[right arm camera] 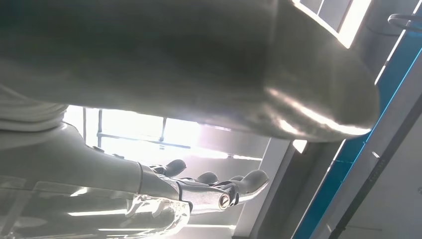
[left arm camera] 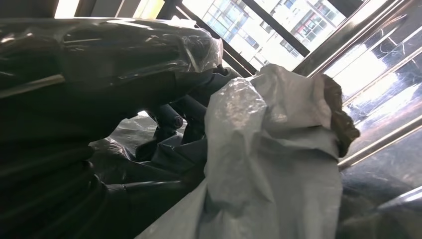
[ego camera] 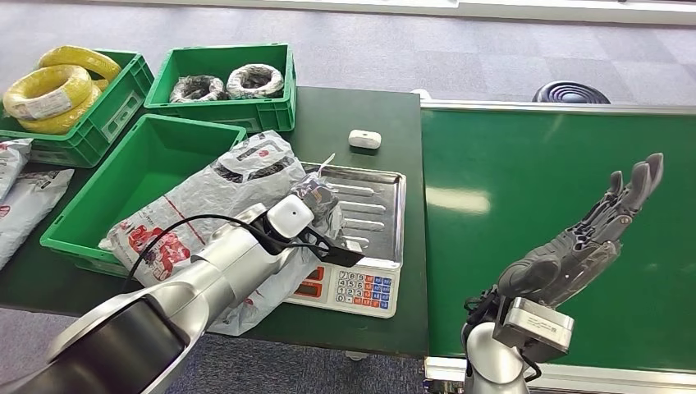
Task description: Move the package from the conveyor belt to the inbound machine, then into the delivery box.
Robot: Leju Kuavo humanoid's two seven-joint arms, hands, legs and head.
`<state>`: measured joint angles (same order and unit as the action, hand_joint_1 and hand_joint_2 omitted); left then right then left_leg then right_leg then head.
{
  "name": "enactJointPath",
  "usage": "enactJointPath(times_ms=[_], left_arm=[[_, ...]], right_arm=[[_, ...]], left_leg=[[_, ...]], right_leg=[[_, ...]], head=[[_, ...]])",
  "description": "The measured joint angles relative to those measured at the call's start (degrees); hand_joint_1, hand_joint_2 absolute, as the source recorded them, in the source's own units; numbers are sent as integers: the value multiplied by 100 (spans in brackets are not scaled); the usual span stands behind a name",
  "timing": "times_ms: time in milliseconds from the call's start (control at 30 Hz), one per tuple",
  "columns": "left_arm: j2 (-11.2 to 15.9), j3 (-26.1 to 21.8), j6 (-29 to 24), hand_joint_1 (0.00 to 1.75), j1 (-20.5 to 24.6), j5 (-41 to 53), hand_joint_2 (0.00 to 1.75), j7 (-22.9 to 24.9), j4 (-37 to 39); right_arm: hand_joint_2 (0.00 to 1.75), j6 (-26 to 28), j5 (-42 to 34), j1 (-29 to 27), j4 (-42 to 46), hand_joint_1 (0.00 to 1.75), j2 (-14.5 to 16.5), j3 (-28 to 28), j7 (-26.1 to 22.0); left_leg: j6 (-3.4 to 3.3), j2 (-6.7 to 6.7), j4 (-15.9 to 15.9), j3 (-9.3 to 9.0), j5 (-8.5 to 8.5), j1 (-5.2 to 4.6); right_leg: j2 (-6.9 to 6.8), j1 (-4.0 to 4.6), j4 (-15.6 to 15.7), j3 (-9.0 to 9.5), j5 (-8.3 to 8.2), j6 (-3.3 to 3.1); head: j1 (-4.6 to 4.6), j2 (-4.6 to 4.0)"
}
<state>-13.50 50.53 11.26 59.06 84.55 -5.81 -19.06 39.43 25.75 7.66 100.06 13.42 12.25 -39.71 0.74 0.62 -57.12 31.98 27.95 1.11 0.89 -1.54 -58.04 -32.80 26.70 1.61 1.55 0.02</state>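
- Head view puts my left hand (ego camera: pixel 316 205) over the steel pan of the weighing scale (ego camera: pixel 379 201), fingers closed on the near end of a grey plastic mailer package (ego camera: pixel 238 185).
- That package drapes from the scale pan, across the dark green table (ego camera: pixel 345 115), onto the rim of the nearest green crate (ego camera: pixel 131 176); red printing shows on the part lying by the crate.
- From the left wrist view I see my dark fingers (left arm camera: pixel 171 117) wrapped into crumpled grey plastic (left arm camera: pixel 268 149), with the ribbed steel pan (left arm camera: pixel 378 99) right beside it.
- My right hand (ego camera: pixel 587 238) hovers above the green conveyor belt (ego camera: pixel 509 180), fingers stretched out and apart, holding nothing.
- On the right wrist view, the pale fingers (right arm camera: pixel 209 181) lie extended, with bright windows behind them.
- I can see the scale's keypad (ego camera: pixel 357 287) facing me at the table's near edge.
- A small white device (ego camera: pixel 364 139) sits on the table just beyond the scale.
- Two more green crates stand at the far-left side: one with yellow cable coils (ego camera: pixel 53 90), one with two wrapped dark coils (ego camera: pixel 226 82).
- More grey mailers (ego camera: pixel 20 193) lie at the left edge of the table.
- A black ribbed round object (ego camera: pixel 570 92) sits beyond the belt's far rail.
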Motion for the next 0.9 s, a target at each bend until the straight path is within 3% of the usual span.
enactJointPath(times_ms=[100, 200, 267, 333, 433, 567, 733, 900], left_arm=[[-2, -8, -287, 144, -16, -118, 175, -129, -1], [-15, -144, -1233, 133, -103, -584, 175, -550, -60], [-23, -403, -2058, 133, -166, -1126, 175, -827, -273], [-16, -766, -2525, 127, -168, -1547, 175, -965, -635], [21, -1168, -2553, 123, -149, -1718, 175, -1016, -1096], [72, -1614, -2929, 129, -204, -1981, 175, -994, -1619], [208, -2236, -3238, 138, -141, -1928, 175, -504, -2143], [405, -2924, -3973, 136, -16, -1823, 175, -229, -2298]], right_arm=[[0, 0, -13, -1, 1, 0, 0, 7, -2], [0, 1, -13, -18, 15, 0, 0, 10, -2], [0, 2, -10, -46, 36, 0, 0, 15, 3], [0, 2, -1, -68, 59, 0, 0, 26, 11], [0, 2, 7, -77, 77, 0, 0, 43, 15], [0, 2, 10, -87, 96, 0, 1, 49, 44], [0, 2, 21, -152, 96, 0, 5, 49, 69], [0, 2, 13, -215, 95, 0, 29, 51, 133]], left_leg=[[0, 0, 0, 0, 0, 0], [0, 0, -3, 7, -2, 0], [0, -1, -4, 20, -3, 0], [0, -5, -4, 28, -2, 0], [0, -3, -3, 31, -2, 0], [1, -2, -3, 40, -2, 1], [1, -2, -2, 41, -2, 1], [1, -3, -2, 41, -2, 1]], right_leg=[[0, 0, 0, -2, 0, 0], [-2, 0, -1, -9, 0, 0], [-2, 0, -1, -19, -2, 0], [-1, -1, -2, -27, -3, -1], [-1, 0, -1, -32, -2, 0], [-3, 1, -2, -38, -2, -1], [-3, 1, -2, -40, -2, -1], [-2, 1, -3, -42, -2, -1]], head=[[0, 0], [0, 0], [-1, 0], [1, 0], [1, 0], [1, 0], [-1, 0], [1, 0]])
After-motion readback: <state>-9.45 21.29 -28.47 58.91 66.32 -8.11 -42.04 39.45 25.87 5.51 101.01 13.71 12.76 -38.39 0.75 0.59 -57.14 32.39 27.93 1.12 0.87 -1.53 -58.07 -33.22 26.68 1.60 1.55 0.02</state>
